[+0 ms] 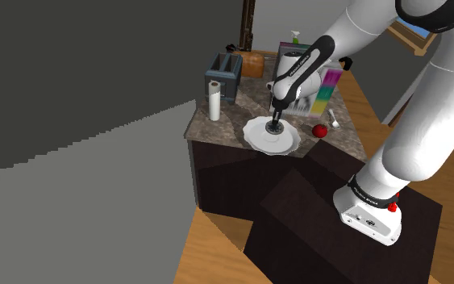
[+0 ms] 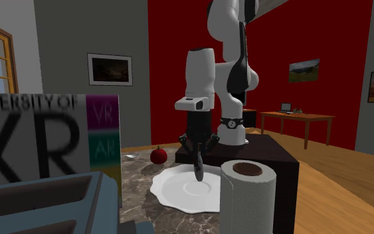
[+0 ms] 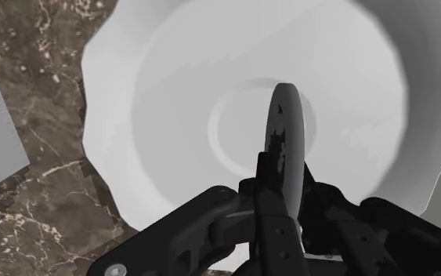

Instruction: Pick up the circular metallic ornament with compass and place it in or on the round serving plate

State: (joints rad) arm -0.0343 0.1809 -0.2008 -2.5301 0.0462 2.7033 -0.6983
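Placement step, I judge: claw (image 3: 273,176) clenched on dark disc ornament (image 3: 287,129), held on edge over the middle of white plate (image 3: 171,86) on marble worktop (image 3: 38,204). Next: lower gently, release.

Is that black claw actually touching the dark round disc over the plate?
Touching. The wrist view shows the end effector clamped on the dark disc, held edge-on over the white plate.
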